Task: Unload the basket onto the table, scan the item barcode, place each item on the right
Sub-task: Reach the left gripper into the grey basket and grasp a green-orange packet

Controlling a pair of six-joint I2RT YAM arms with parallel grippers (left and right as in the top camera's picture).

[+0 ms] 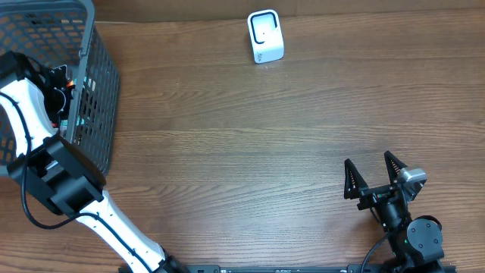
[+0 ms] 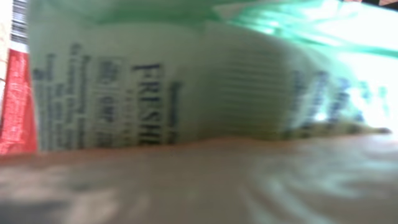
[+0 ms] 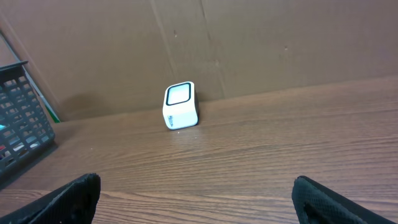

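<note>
Hanging inside the dark mesh basket (image 1: 102, 83) at the far left of the worktop (image 1: 242, 136), the left hand (image 1: 62, 97) sits low among the contents. I cannot tell whether its fingers are spread or pinching anything, since none of them show in its own wrist view. That view is blurred and very close, filled by a pale green and white packet (image 2: 186, 81) with dark print beginning "FRESH". A strip of barcode lines (image 2: 18, 22) shows at the upper left corner, above a red package (image 2: 15, 106). The packet lies in the basket, not lifted out. The right hand (image 1: 373, 173) rests at the near right of the worktop, well apart from the basket, its 2 fingers spread wide with nothing between them. A small white scanner (image 1: 265, 36) stands upright at the far edge, near the middle, in front of a brown cardboard wall (image 3: 280, 43).
</note>
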